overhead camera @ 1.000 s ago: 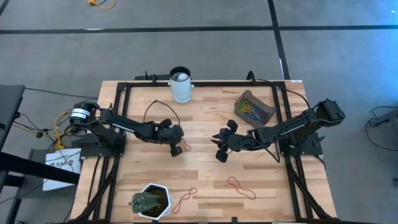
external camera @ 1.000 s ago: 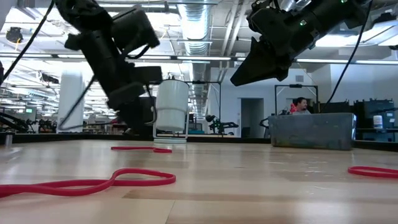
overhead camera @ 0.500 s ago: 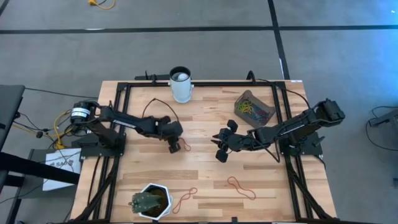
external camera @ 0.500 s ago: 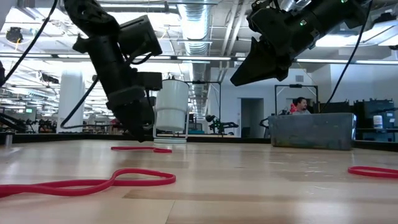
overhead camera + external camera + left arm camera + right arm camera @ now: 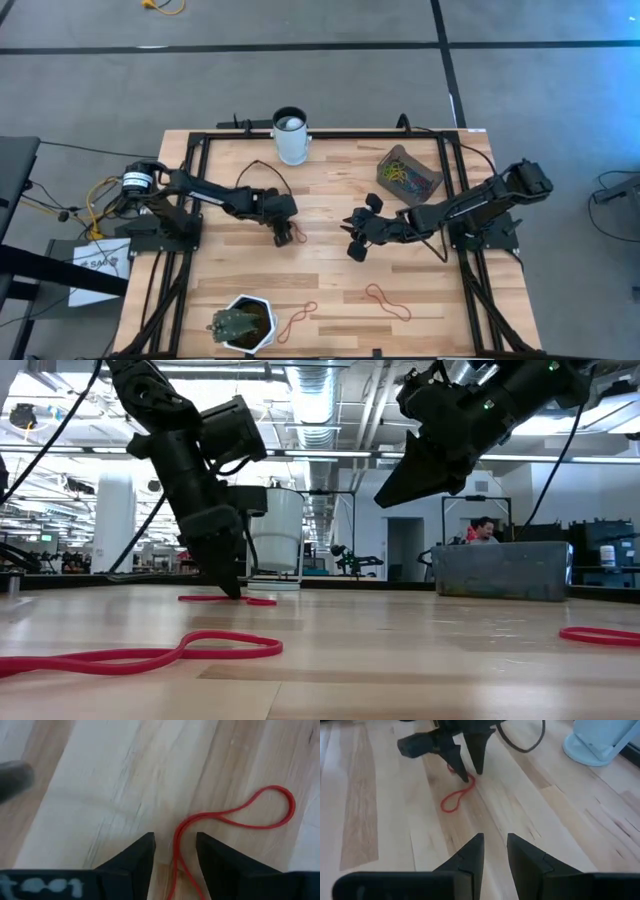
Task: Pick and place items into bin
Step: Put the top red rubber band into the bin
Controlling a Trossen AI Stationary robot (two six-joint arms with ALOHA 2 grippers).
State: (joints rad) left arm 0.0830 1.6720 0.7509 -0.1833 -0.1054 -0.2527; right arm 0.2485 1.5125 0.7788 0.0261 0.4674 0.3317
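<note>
The left tool (image 5: 283, 237) is held low near the middle of the worktop with its fingers (image 5: 142, 855) parted and pointing downward, while the right tool (image 5: 352, 240) is kept raised opposite it, its fingers (image 5: 472, 852) also slightly parted.

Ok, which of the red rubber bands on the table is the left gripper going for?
The red band mid-table, straddled by the left gripper; the other two lie untouched along the front edge.

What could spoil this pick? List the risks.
1. The left gripper has its open fingers straddling both thin strands of the red rubber band, flat on the table; closing may miss it or scrape the wood.
2. The bin sits behind the hovering right gripper, so carrying across may crowd the arms.
</note>
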